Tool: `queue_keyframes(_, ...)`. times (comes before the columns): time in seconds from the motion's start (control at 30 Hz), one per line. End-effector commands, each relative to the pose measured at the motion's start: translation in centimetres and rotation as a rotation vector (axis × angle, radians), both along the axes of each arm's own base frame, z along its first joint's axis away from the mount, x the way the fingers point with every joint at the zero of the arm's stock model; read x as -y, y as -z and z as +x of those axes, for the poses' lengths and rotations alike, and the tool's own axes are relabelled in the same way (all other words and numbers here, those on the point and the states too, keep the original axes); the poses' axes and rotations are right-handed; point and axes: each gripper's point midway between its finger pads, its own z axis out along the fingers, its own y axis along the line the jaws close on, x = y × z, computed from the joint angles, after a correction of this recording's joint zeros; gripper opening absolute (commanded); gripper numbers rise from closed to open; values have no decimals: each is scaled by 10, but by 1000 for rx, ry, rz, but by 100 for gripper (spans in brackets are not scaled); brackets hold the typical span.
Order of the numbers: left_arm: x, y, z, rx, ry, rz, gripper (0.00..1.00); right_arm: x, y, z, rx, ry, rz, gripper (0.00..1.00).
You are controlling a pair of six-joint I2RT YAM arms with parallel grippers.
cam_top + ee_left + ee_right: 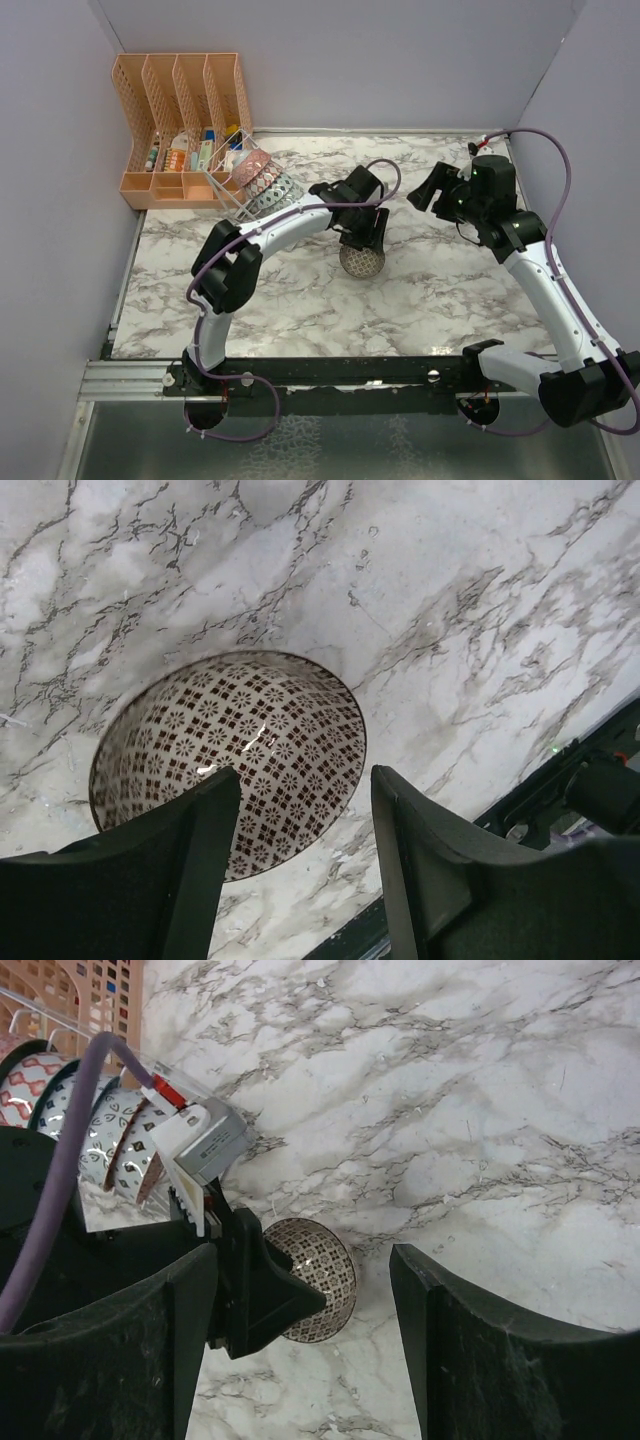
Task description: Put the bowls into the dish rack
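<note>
One bowl point(361, 261) with a dark brown-and-white mesh pattern lies upright on the marble table, near the middle. My left gripper point(362, 238) hangs open right over it. In the left wrist view the bowl point(240, 730) fills the centre, and the left gripper point(305, 777) has one finger over the bowl's inside and the other outside its rim. My right gripper point(424, 190) is open and empty, raised to the right of the bowl. The wire dish rack point(228, 192) stands at the back left with several bowls point(266, 183) on edge in its slots.
An orange organiser point(180, 95) with tall dividers stands behind the rack in the back-left corner. The right wrist view shows the racked bowls point(105, 1135), the brown bowl point(330, 1260) and the left arm's wrist camera point(200, 1145). Grey walls close in the table.
</note>
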Motion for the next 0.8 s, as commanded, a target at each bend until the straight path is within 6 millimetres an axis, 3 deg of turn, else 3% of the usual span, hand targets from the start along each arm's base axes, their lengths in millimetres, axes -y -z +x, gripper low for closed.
queue_keyframes(0.0, 5, -60, 4, 98, 12, -73, 59, 8, -8, 4, 29, 16, -36, 70)
queue_keyframes(0.1, 1, -87, 4, 135, -14, -98, 63, 6, -9, 2, 35, -9, -50, 70)
queue_keyframes(0.2, -20, -109, 2, 178, -85, -79, 67, 0, -5, -1, 32, -59, -51, 71)
queue_keyframes(0.3, -61, -125, -2, 197, -189, -45, 69, -8, -3, -4, 41, -119, -39, 73)
queue_keyframes(0.4, -117, -138, -4, 205, -326, -14, 69, -25, -5, -7, 66, -238, -23, 75)
queue_keyframes(0.57, -201, -210, 0, 370, -590, -59, 69, -53, 21, -22, -29, -402, 29, 74)
queue_keyframes(0.67, -231, -242, -7, 448, -675, -54, 69, -74, 36, -39, -53, -467, -57, 74)
queue_keyframes(0.77, -241, -246, -14, 453, -690, -32, 69, -98, 49, -59, -81, -536, -131, 74)
